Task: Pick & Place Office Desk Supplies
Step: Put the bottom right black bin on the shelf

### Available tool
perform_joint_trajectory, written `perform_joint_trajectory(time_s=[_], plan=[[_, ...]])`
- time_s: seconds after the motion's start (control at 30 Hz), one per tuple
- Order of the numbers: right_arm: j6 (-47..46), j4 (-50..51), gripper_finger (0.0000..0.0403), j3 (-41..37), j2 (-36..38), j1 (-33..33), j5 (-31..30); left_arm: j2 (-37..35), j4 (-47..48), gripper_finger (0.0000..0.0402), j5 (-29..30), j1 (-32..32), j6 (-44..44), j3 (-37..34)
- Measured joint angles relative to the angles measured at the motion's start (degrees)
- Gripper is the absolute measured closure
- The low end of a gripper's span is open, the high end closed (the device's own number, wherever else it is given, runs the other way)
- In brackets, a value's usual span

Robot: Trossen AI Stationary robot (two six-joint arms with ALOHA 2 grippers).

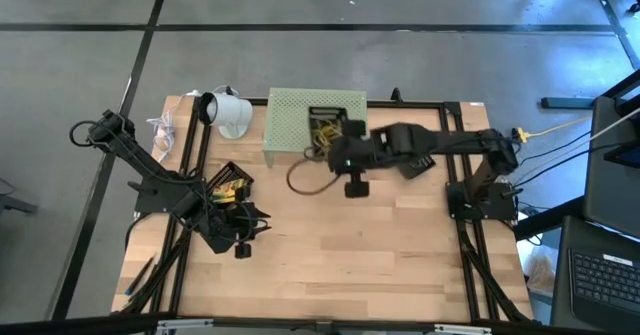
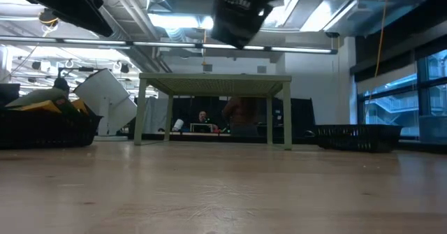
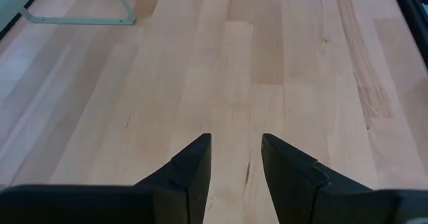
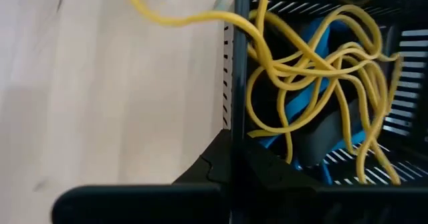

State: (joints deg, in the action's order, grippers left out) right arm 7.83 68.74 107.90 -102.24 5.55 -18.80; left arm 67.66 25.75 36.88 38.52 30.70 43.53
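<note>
My right gripper (image 4: 231,167) is shut on a black mesh tray (image 4: 314,83) and holds it in the air by the pale green perforated stand (image 1: 295,115). The tray (image 1: 335,125) holds tangled yellow rubber bands (image 4: 314,57) and blue pieces (image 4: 304,107). One band (image 4: 174,17) trails out over the tray's wall. A tan loop (image 1: 305,175) shows below the tray in the high view. My left gripper (image 3: 235,157) hangs open over bare wood at the table's left, with nothing between its fingers. It is beside a second mesh tray (image 1: 228,180) of yellow-green items. My right gripper pinches the tray's side wall (image 4: 231,127), which runs straight in between the two shut fingers. One finger (image 4: 274,174) is inside the tray and one (image 4: 204,167) outside. The fingers slant down from the table's right. The tray is lifted clear of the table.
A white cylinder-shaped object (image 1: 228,112) lies tilted at the back left. Another black mesh tray (image 2: 357,136) rests on the table under the right arm. Bare wood (image 1: 350,265) fills the table's near half. People show in the room behind the stand (image 2: 213,84).
</note>
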Motion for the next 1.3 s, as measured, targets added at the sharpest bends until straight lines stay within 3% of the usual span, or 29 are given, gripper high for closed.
perform_joint_trajectory(time_s=[0.27, 0.5, 0.67, 1.03, 1.3], plan=[[6.2, -9.6, 0.0394, 0.0, -2.8, -6.9, 3.7, 0.0, -0.3, 0.0274, 0.8, 0.0, -3.5, 0.0], [5.2, -9.9, 0.0394, 0.0, -6.4, -12.3, 1.5, 0.0, -0.3, 0.0274, 0.9, 0.0, -3.5, 0.0], [4.8, -10.0, 0.0394, 0.0, -8.0, -15.7, 5.6, 0.0, -0.3, 0.0274, 0.9, 0.0, -3.5, 0.0], [4.6, -10.9, 0.0394, 0.0, -8.1, -16.6, 10.7, 0.0, -0.3, 0.0274, 0.8, 0.0, -3.7, 0.0], [4.6, -14.1, 0.0394, 0.0, -8.9, -16.6, 10.9, 0.0, -0.3, 0.0274, 0.7, 0.0, -3.5, 0.0]])
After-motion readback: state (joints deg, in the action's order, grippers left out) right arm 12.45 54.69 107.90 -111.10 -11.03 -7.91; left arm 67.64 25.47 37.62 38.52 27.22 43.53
